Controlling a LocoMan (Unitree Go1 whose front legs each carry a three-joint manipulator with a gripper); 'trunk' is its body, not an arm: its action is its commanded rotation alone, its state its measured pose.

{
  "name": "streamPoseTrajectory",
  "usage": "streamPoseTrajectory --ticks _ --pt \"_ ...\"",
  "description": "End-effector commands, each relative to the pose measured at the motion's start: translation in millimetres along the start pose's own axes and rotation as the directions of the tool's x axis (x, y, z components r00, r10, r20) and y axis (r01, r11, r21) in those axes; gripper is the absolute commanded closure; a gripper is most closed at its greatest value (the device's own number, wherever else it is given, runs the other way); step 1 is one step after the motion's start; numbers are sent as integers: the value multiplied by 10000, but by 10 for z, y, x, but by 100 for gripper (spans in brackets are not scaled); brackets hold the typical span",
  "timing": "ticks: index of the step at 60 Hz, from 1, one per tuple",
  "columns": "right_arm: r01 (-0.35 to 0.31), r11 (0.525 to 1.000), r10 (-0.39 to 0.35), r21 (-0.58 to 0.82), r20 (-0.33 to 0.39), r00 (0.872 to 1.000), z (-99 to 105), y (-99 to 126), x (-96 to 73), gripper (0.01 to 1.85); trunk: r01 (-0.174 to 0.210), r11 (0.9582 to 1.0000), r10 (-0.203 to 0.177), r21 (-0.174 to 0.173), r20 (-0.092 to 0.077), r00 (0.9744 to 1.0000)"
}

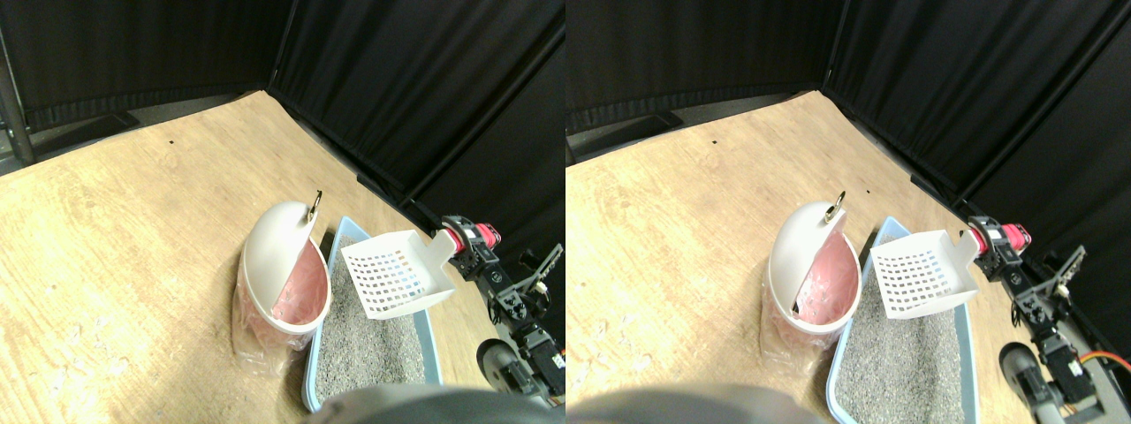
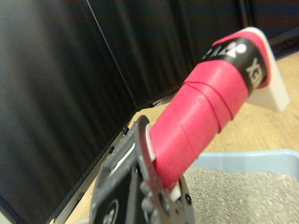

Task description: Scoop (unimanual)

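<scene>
A white slotted scoop [image 1: 393, 272] hangs in the air over the far end of the light-blue litter tray [image 1: 311, 375], its basket tilted toward the bin. Its handle, wrapped in pink-red tape [image 2: 201, 116], runs back into my right gripper [image 1: 461, 238], which is shut on it. Nothing shows inside the scoop's basket. Grey litter [image 1: 371, 344] fills the tray below. Just left of the tray stands a white swing-lid bin [image 1: 274, 247] with a pink liner [image 1: 305, 283], its lid tipped open.
Black curtains [image 1: 398, 79] wall off the back and right side, close behind the arm. Bare wooden floor [image 1: 132, 203] spreads to the left and beyond the bin. The tray's rim [image 2: 247, 158] shows under the handle in the wrist view.
</scene>
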State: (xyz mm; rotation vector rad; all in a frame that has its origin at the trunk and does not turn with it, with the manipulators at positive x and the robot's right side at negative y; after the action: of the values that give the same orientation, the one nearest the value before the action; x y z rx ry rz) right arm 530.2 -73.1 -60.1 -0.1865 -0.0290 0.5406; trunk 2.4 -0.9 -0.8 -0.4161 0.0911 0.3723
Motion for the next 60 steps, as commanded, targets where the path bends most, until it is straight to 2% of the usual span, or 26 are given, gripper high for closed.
streamPoseTrajectory --ticks 1,9,17,19,25,33,34,35,44,45,46,54,56,60 --pt "353 9962 -424 794 892 9951 54 -13 -61 174 251 9996 -253 134 157 9996" --pt "1114 9848 -1257 1335 1038 9866 -29 -150 -212 174 534 9977 -538 407 80 9985" --pt "1352 9770 -1576 1649 1316 9787 -177 -287 -380 174 868 9938 -869 699 -22 9962" --pt "1586 9691 -1842 1891 1262 9748 -242 -333 -431 174 940 9926 -939 772 -50 9956" --pt "2187 9496 -2463 2244 1033 9637 -393 -408 -541 174 1200 9873 -1194 1041 -116 9928" --pt "2404 9311 -2752 2743 960 9566 -609 -498 -665 174 1465 9803 -1449 1327 -211 9892" --pt "2476 9289 -2834 2754 983 9540 -627 -504 -675 174 1514 9789 -1498 1374 -219 9885" --pt "2860 9162 -3248 2807 1021 9402 -690 -523 -714 173 1559 9774 -1544 1431 -219 9878" --pt "3532 8870 -3925 2974 828 9160 -812 -588 -813 171 1852 9673 -1829 1733 -290 9827" --pt "3776 8716 -4176 3125 700 9059 -826 -598 -831 169 1879 9664 -1855 1757 -299 9822" --pt "3862 8669 -4261 3153 664 9022 -845 -612 -848 169 1919 9651 -1895 1780 -306 9814" --pt "3844 8592 -4298 3376 688 9003 -934 -700 -900 174 2063 9591 -2035 1936 -346 9785" --pt "4023 8571 -4443 3218 664 8934 -992 -735 -930 174 2076 9584 -2042 1960 -373 9782" --pt "4080 8442 -4553 3477 635 8881 -1047 -755 -933 174 2081 9580 -2044 1975 -394 9781"
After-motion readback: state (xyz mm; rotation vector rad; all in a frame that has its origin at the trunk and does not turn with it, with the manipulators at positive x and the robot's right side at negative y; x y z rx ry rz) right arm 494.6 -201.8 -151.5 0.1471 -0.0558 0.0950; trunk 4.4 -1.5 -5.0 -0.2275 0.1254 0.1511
